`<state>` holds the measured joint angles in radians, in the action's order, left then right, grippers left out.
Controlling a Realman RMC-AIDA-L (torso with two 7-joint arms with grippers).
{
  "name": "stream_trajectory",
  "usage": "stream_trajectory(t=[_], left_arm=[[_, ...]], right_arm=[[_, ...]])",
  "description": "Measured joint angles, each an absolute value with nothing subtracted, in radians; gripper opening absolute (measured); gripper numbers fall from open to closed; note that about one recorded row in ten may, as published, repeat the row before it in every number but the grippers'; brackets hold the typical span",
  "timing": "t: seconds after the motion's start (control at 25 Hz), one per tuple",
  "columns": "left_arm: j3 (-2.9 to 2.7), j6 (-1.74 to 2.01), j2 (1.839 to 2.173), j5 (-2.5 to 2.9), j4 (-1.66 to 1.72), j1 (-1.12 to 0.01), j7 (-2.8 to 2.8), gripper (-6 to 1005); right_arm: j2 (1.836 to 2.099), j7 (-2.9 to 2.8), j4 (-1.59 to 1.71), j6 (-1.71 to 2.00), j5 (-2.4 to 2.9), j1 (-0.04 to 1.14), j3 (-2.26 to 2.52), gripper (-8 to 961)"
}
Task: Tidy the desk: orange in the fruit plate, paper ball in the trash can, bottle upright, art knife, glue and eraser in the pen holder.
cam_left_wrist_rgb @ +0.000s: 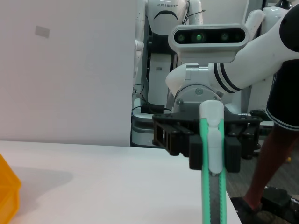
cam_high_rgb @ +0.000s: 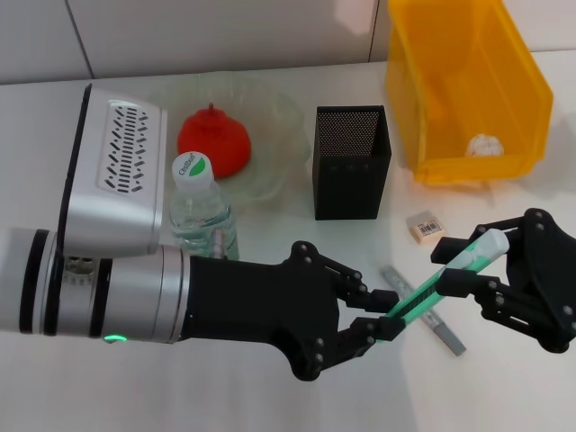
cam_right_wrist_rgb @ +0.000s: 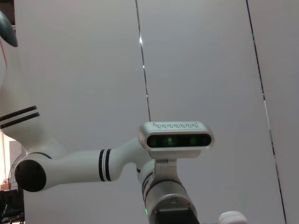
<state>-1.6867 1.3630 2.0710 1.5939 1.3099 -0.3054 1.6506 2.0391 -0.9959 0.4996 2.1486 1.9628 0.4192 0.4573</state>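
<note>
Both claws on one tool: the left claw (cam_high_rgb: 382,315) pinches the lower end of the green art knife (cam_high_rgb: 441,281), the right claw (cam_high_rgb: 472,265) clamps its white upper end, knife slanted above the tabletop (cam_high_rgb: 270,396). Beneath lies a grey ruler (cam_high_rgb: 423,310); the eraser (cam_high_rgb: 425,226) sits near the black pen holder (cam_high_rgb: 351,162).

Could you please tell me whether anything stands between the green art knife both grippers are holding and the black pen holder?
The eraser does. The art knife is held between the left gripper and right gripper, and the eraser lies between it and the pen holder.
</note>
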Motion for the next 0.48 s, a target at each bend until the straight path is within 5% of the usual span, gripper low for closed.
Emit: stream_trajectory(t=[0.24,0.48], left_arm=[[-1.687,1.372,2.071,1.595,1.292,-0.309,1.643,258],[-1.685,1.38,2.071,1.595,1.286,-0.312,1.636,449]], right_arm=[[2.039,-0.982,0.5,2.155,1.957,0.417,0.457,184],[2.037,-0.981,0.5,2.155,1.95,0.407,0.435,189]])
